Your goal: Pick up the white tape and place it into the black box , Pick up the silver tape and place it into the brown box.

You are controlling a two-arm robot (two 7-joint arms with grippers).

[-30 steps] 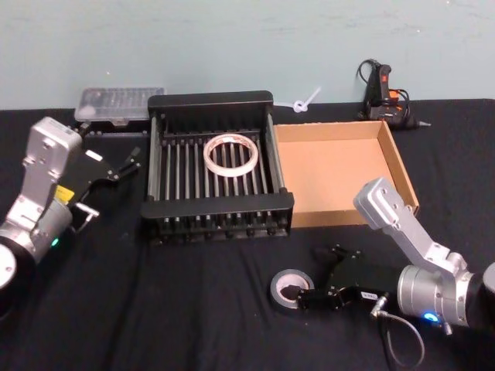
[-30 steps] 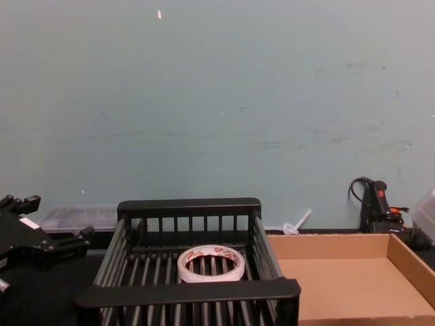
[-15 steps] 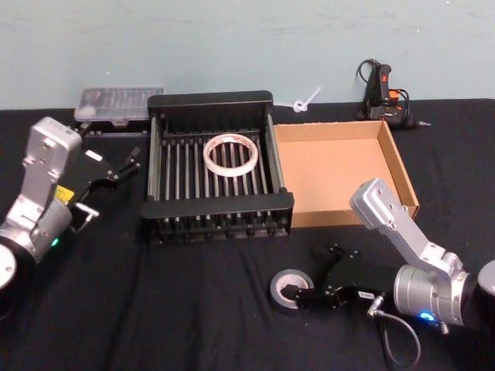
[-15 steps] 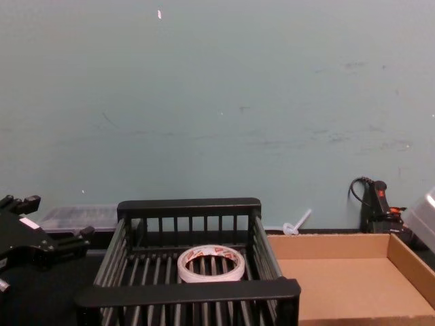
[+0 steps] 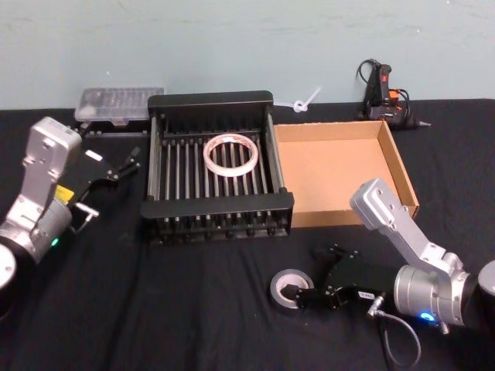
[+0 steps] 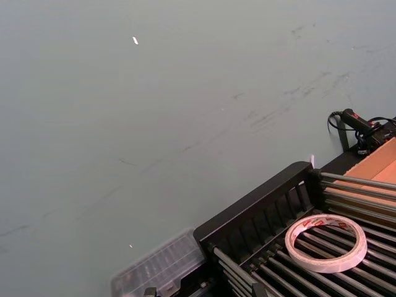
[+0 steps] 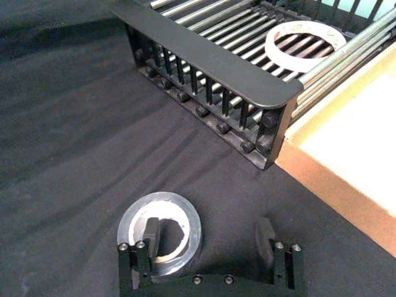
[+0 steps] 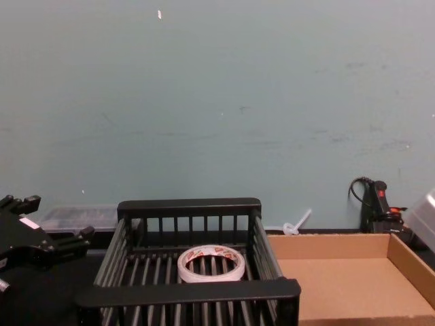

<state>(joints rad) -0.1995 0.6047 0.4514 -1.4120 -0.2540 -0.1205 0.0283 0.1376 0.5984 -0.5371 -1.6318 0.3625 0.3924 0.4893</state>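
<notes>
The white tape [image 5: 230, 153] lies flat on the bars inside the black box [image 5: 216, 205], and also shows as white tape [image 8: 211, 263] [image 6: 326, 242] [image 7: 305, 36]. The silver tape [image 5: 290, 288] lies on the black cloth in front of the boxes. My right gripper [image 5: 309, 274] is low at it and open. In the right wrist view one finger [image 7: 151, 237] sits inside the core of the silver tape [image 7: 159, 232], while the other finger [image 7: 265, 238] stands well outside the roll. The brown box [image 5: 398, 166] is right of the crate. My left gripper [image 5: 116, 166] hangs open left of the crate.
A clear plastic case [image 5: 120, 103] lies behind the crate's left corner. A glue gun [image 5: 383, 93] with its cord and a white zip tie [image 5: 305, 100] lie at the back by the wall. Black cloth covers the table around the boxes.
The right gripper has shifted only slightly at the silver tape. The left arm, the white tape and both boxes have not moved.
</notes>
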